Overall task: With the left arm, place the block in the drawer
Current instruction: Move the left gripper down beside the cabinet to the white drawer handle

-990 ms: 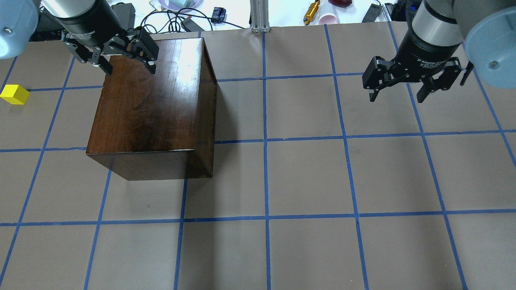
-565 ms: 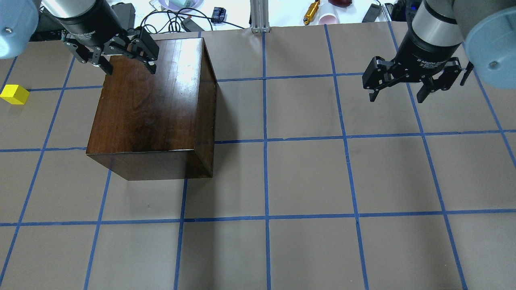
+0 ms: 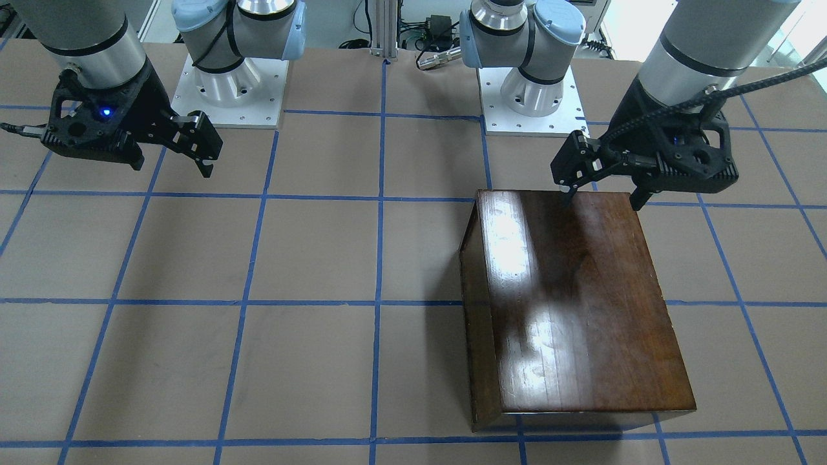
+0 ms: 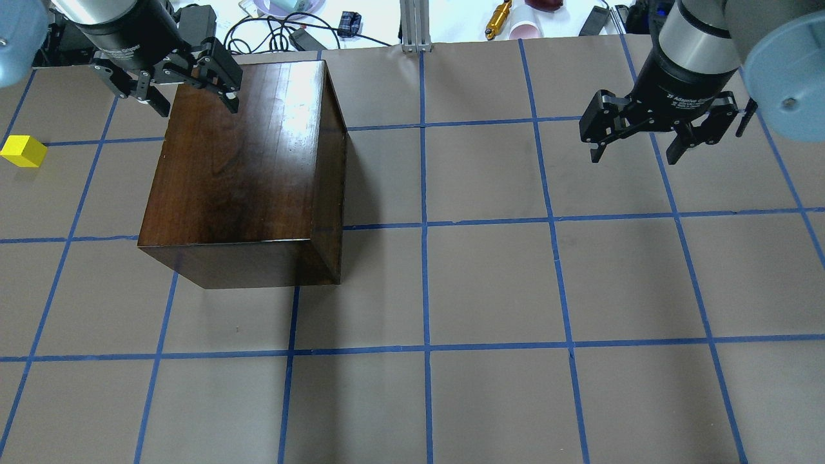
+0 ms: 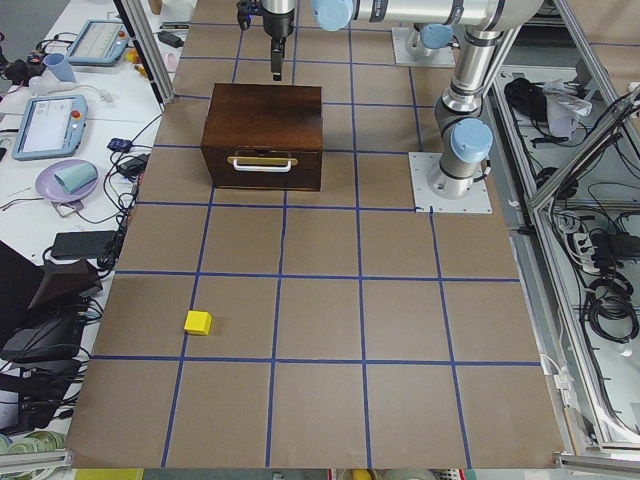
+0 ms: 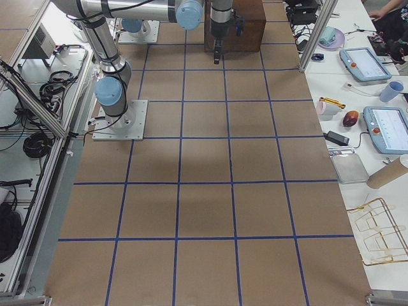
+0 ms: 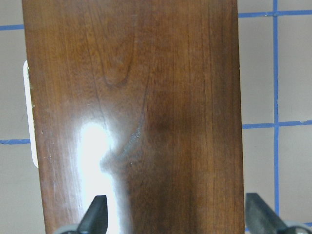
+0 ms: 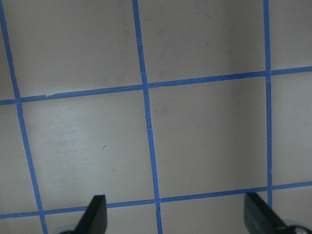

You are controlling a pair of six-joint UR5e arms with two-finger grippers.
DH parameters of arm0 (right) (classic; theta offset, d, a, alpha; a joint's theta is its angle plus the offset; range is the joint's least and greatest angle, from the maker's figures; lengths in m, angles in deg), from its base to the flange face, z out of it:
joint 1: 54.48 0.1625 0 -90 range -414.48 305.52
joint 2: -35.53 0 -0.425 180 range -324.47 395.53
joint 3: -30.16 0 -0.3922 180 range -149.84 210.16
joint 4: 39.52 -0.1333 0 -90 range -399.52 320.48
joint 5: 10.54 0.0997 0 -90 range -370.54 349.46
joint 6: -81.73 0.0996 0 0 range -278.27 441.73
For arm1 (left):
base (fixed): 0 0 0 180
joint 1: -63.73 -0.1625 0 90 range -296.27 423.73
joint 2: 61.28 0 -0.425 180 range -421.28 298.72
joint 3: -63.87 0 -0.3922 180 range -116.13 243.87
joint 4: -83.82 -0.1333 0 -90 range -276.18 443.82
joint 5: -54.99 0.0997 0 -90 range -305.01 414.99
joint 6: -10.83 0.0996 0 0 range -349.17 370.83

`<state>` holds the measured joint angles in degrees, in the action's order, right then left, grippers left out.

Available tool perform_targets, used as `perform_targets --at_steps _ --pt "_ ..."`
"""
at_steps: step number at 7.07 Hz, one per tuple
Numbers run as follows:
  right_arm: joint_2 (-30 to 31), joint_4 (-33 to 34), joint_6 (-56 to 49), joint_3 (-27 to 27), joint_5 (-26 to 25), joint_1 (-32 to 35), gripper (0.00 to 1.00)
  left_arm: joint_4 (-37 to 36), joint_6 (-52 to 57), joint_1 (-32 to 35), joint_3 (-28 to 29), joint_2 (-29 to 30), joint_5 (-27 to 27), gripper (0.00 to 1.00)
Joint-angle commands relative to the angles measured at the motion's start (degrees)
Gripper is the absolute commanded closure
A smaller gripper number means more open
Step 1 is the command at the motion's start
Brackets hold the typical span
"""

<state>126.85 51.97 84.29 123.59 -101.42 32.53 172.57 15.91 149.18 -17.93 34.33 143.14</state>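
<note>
The yellow block (image 4: 23,151) lies on the table far to the left of the dark-brown wooden box (image 4: 245,161); it also shows in the exterior left view (image 5: 198,322). The drawer (image 5: 262,165) is shut, its front panel with a pale handle facing the block's side. My left gripper (image 4: 196,108) is open and empty, hovering over the box's far top edge (image 3: 601,200), and its wrist view looks down on the box lid (image 7: 136,97). My right gripper (image 4: 635,158) is open and empty above bare table at the far right.
The table (image 4: 490,283) is brown paper with a blue tape grid. Cables, a cup and tools (image 4: 496,19) lie beyond its far edge. The arm bases (image 3: 530,84) stand at the robot's side of the table.
My left gripper has shifted a little to the left and toward the table's far edge over the box. The right arm, block and box have not moved.
</note>
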Motion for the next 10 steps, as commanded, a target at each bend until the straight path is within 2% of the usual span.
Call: perform_targets --at_steps 1,4,7,10 --pt "0.0 0.0 0.0 0.0 0.0 0.0 0.0 -0.32 1.06 -3.34 0.15 1.93 0.0 0.0" --pt "0.0 0.0 0.0 0.0 0.0 0.0 0.0 -4.78 6.24 -11.42 0.15 5.62 0.0 0.0" --pt "0.0 0.0 0.0 0.0 -0.09 0.0 0.0 -9.35 20.72 -20.2 0.24 9.67 -0.08 0.0" --pt "0.0 0.0 0.0 0.0 -0.09 0.0 0.0 -9.55 29.16 -22.17 2.87 14.85 -0.61 0.0"
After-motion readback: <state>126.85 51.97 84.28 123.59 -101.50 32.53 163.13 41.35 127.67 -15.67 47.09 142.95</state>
